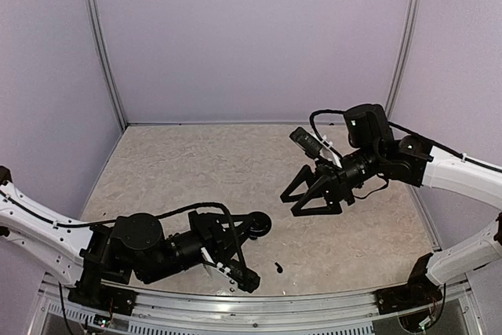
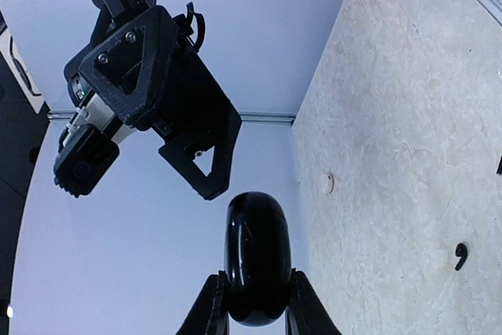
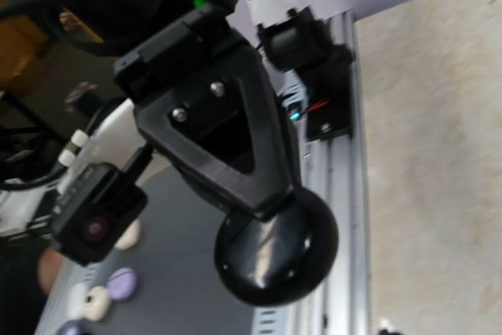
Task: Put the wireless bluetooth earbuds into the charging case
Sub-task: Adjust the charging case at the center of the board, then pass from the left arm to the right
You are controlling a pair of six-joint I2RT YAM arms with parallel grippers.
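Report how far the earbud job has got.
Done: the left tool has the charging case clamped between its fingers. In hand: the right tool hangs open and empty beside it. Left: the case looks shut, two earbuds lie on the table, and none is inserted.

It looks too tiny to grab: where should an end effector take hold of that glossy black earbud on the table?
Likely from straight above, pinching the tiny glossy black earbud across its rounded head: it lies flat on the speckled table.
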